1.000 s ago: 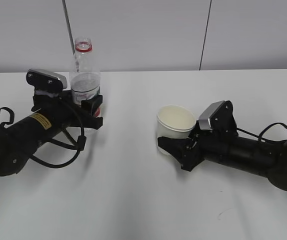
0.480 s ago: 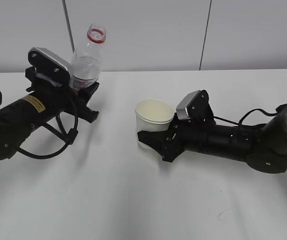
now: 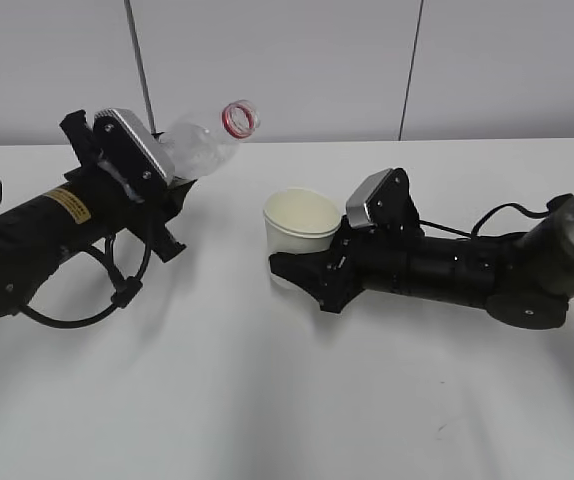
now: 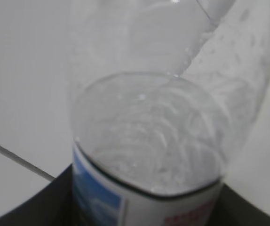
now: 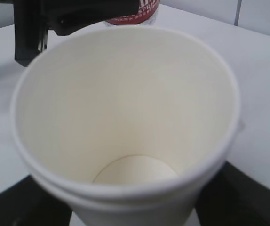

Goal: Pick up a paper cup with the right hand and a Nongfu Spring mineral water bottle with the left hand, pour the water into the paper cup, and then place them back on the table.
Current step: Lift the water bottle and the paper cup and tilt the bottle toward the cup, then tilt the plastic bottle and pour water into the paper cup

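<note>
My left gripper (image 3: 172, 195) is shut on the Nongfu Spring mineral water bottle (image 3: 205, 143), held above the table and tilted to the right, its open red-ringed mouth pointing toward the cup. In the left wrist view the clear bottle (image 4: 154, 117) fills the frame with water (image 4: 149, 136) inside and the label at the bottom. My right gripper (image 3: 302, 272) is shut on the paper cup (image 3: 300, 232), upright, just right of and below the bottle's mouth. In the right wrist view the cup (image 5: 125, 117) looks dry and empty inside.
The white table (image 3: 267, 400) spreads around both arms. A pale wall with two dark vertical seams stands behind. The left arm's cables (image 3: 117, 290) loop down near the tabletop.
The left gripper has lifted the bottle and tilted it to the right, from upright to steeply slanted. The right gripper has carried the cup leftward, closer to the bottle's mouth.
</note>
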